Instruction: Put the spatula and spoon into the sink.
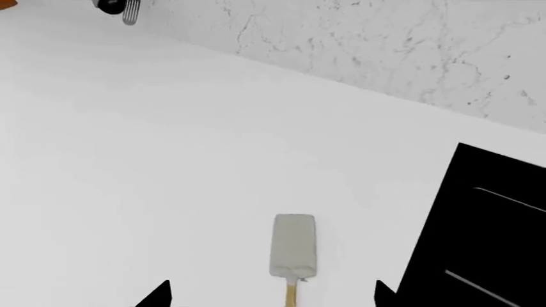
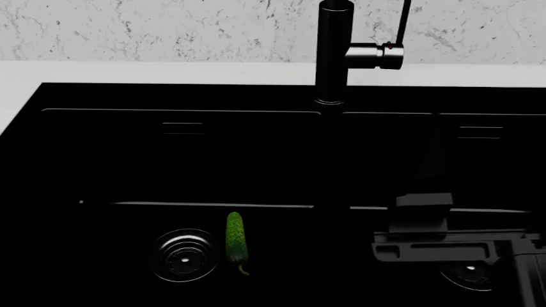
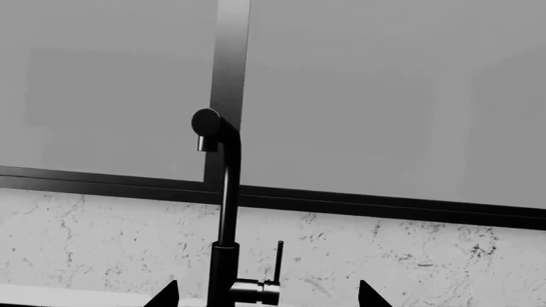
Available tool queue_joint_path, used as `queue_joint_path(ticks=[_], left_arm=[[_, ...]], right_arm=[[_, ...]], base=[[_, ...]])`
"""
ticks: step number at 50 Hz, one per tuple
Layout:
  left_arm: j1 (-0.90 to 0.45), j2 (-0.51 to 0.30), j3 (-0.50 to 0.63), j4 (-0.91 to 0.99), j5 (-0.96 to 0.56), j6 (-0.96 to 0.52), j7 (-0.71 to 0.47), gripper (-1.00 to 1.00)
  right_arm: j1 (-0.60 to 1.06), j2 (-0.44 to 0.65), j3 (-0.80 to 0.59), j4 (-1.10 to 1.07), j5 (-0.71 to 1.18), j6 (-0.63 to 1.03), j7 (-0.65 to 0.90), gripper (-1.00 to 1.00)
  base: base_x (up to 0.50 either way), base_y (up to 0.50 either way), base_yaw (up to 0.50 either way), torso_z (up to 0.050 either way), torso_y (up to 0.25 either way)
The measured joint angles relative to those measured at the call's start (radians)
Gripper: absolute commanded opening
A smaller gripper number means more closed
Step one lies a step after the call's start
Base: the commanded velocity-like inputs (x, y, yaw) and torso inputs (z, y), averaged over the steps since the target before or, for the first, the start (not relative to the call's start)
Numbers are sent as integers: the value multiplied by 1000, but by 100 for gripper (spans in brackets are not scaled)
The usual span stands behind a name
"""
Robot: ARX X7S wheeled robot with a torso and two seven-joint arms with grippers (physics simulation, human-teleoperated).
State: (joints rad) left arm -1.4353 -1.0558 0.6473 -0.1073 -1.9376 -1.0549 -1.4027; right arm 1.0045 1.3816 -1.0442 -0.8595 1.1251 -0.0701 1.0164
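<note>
The spatula (image 1: 293, 246) lies flat on the white counter (image 1: 171, 166), its whitish head pointing away from my left gripper (image 1: 271, 297) and its tan handle running back between the fingertips. That gripper is open and hovers over the handle without holding it. The black sink (image 2: 256, 160) fills the head view, and its corner (image 1: 490, 230) shows beside the spatula. My right gripper (image 3: 268, 297) is open and empty, facing the tall black faucet (image 3: 224, 211). The right arm (image 2: 444, 246) hangs over the right basin. The spoon is out of view.
A green cucumber (image 2: 236, 238) lies in the left basin beside a round drain (image 2: 181, 254). The faucet (image 2: 334, 51) stands at the back between the basins. A marble backsplash (image 1: 384, 45) borders the counter. A black and striped object (image 1: 119, 7) and an orange scrap (image 1: 5, 3) sit far off.
</note>
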Motion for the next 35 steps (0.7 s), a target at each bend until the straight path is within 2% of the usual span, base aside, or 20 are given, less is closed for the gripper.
queue_joint_path(ticks=[13, 35], left_arm=[[-3, 17, 34, -49, 52, -24, 35, 100], [-30, 96, 87, -155, 87, -69, 103, 100]], right_arm=[[-11, -3, -2, 5, -5, -10, -3, 100], [-25, -18, -5, 22, -11, -17, -11, 100]], base=[[0, 0, 0, 0, 0], [0, 0, 0, 0, 0]])
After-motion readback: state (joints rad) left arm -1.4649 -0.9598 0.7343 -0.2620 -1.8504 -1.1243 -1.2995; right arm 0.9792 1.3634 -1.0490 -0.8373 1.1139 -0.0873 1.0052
